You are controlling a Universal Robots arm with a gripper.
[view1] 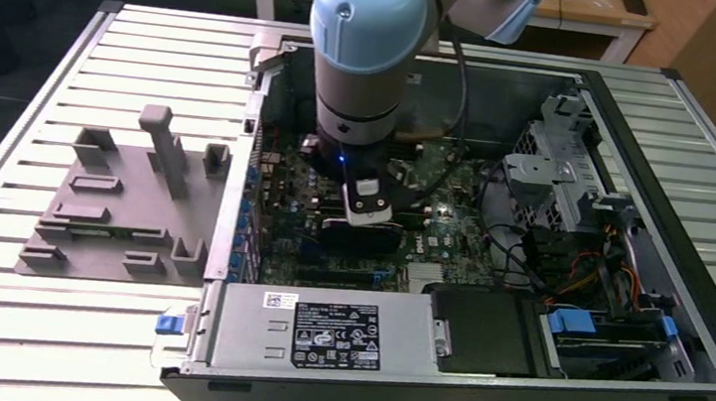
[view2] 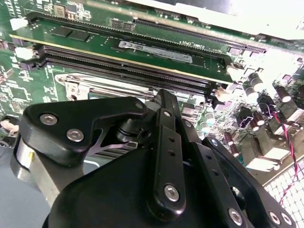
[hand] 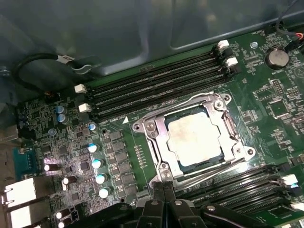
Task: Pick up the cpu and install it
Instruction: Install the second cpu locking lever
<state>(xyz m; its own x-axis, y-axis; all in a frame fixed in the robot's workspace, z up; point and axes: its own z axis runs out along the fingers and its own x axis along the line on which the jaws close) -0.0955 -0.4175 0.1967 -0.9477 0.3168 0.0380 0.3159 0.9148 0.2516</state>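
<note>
Fingers (hand: 164,202) of my gripper (view1: 368,214) sit pressed together, holding nothing, just above the motherboard (hand: 266,95) inside the open computer case (view1: 673,244). Close beside their tips, the cpu (hand: 194,140) lies flat in its metal-framed socket (hand: 156,135), between the rows of memory slots (hand: 156,90).

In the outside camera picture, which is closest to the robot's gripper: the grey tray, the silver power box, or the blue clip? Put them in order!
From the gripper in the exterior view:
1. Power box, just below it at the case's front edge.
2. Grey tray, outside the case on the exterior view's left.
3. Blue clip, farthest, at the case's lower-left corner.
</note>
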